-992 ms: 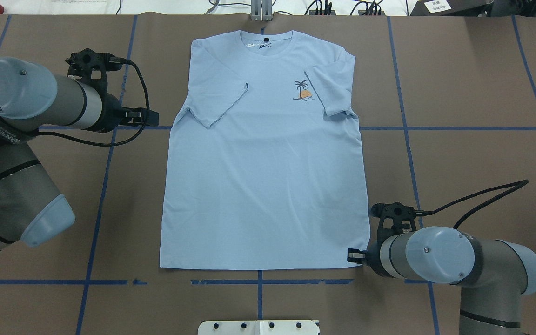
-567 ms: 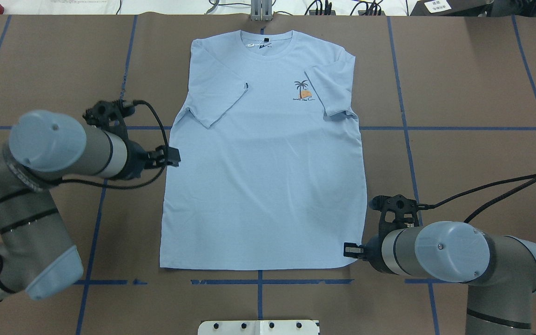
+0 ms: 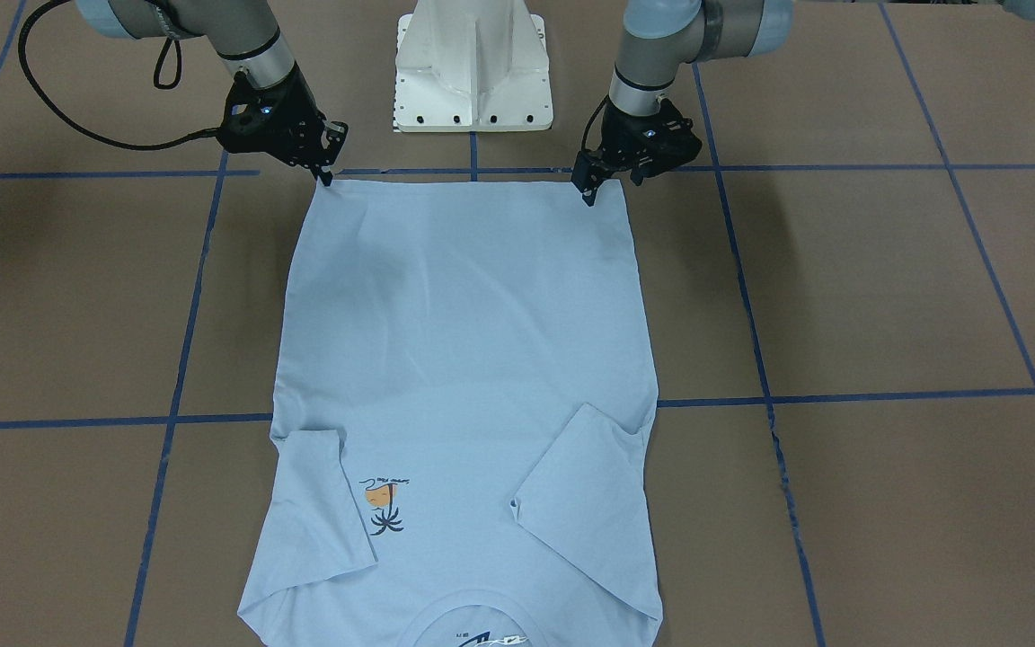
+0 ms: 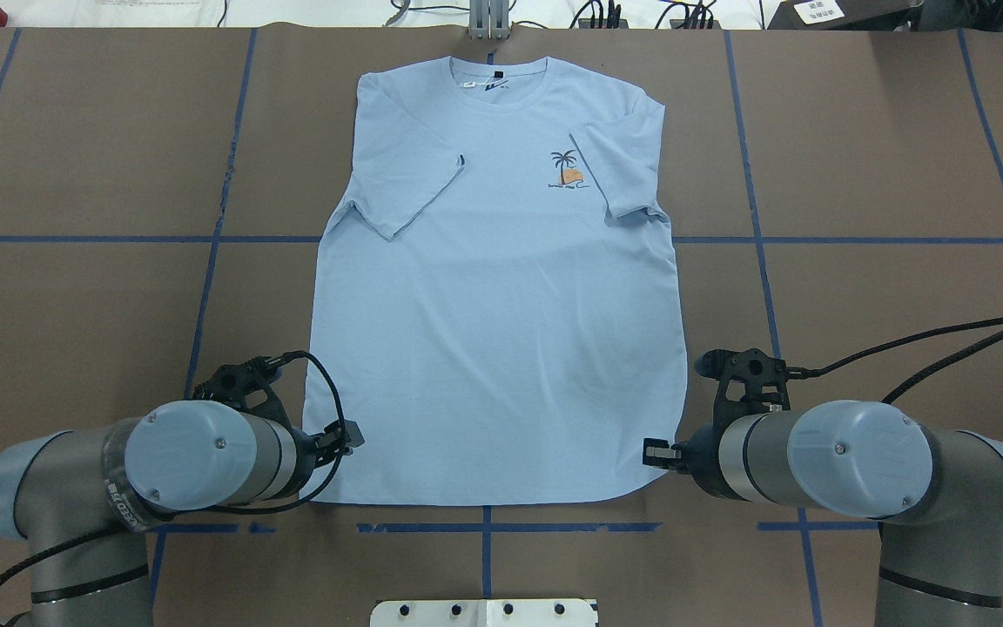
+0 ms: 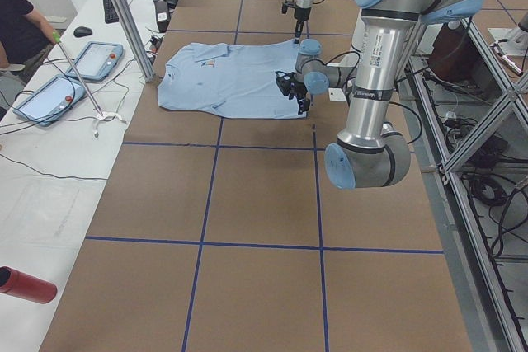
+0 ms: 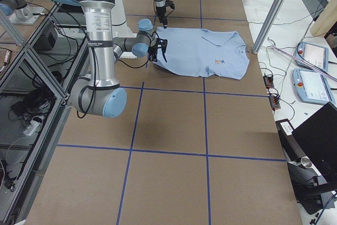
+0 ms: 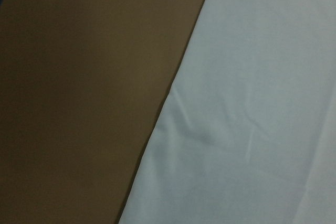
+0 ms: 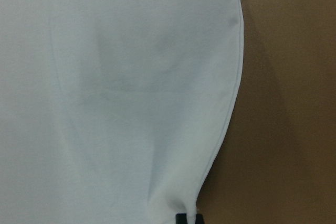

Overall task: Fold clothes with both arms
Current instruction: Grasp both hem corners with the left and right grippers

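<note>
blue t-shirt (image 4: 501, 331) lies flat on the brown table (image 4: 858, 174), hem nearest the robot. right gripper (image 4: 654, 453) looks pinched on one hem corner. left gripper (image 4: 351, 434) is at the other corner, not gripping yet. secure both corners, then lift level and together.

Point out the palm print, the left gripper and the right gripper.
palm print (image 4: 566, 167): overhead view, on the tree's trunk.
left gripper (image 4: 347, 434): overhead view, midway between its fingertips.
right gripper (image 4: 653, 453): overhead view, midway between its fingertips.
</note>
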{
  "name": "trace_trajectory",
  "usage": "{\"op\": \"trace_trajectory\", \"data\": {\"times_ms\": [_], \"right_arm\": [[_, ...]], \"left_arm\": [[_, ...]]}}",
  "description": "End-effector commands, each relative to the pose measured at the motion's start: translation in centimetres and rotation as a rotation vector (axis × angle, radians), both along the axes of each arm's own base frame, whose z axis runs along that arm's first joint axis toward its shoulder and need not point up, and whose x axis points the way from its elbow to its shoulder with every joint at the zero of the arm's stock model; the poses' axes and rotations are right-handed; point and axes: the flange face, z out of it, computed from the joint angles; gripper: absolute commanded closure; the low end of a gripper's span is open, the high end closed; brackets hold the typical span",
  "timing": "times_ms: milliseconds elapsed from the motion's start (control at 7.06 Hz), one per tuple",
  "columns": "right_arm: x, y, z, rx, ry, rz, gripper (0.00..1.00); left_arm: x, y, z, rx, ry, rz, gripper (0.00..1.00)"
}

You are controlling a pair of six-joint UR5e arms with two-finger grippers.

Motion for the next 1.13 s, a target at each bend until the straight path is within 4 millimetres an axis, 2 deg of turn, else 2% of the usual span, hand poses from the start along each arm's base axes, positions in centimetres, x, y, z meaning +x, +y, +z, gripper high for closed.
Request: {"op": "trace_trajectory", "data": {"times_ms": [0,283,567,709,850,992], "right_arm": [[-0.01,-0.38,-0.47,0.003,-0.010,0.007,1.00],[0.19,-0.61,-0.54,0.002,-0.012,0.011,1.00],[0.23,-0.66,-0.55,0.001,-0.012,0.011,1.00],[0.27,-0.73,-0.55,0.001,-0.012,0.013,1.00],[0.30,-0.70,-0.61,0.001,-0.014,0.012,1.00],[0.46,-0.95,-0.62,0.000,-0.014,0.016,1.00]], "left_arm": [[0.63,1.07,0.65,-0.021,-0.038,-0.003,0.16],[0.84,1.09,1.23,-0.022,-0.050,-0.002,0.28],[1.24,1.79,1.09,-0.022,-0.048,0.011,0.56],[1.17,1.74,1.02,-0.023,-0.047,0.010,0.78],[1.23,1.81,0.93,-0.023,-0.045,0.012,0.95],[1.05,1.78,0.66,-0.021,-0.039,0.013,1.00]]}}
